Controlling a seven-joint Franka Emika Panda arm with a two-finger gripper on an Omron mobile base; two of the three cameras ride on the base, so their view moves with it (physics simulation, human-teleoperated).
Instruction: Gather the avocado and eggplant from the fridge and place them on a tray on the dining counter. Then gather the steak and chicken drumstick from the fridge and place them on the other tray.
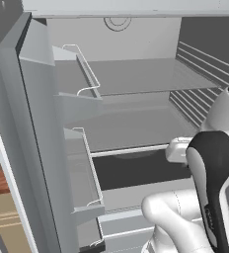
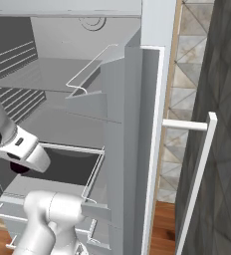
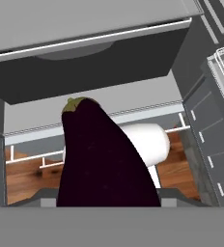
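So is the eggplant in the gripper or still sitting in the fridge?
In the gripper: the eggplant rises from between the fingers in the hand view, resting on no shelf, with the fridge behind it.

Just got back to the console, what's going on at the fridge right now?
The arm is working in front of the open fridge, whose shelves look bare from the base cameras. In the hand view a dark purple eggplant with a green stem cap rises from between the gripper's fingers, so it appears to be held, in front of the fridge's lower shelves. The hand sits low by the lower shelf. No tray or dining counter is in sight yet.
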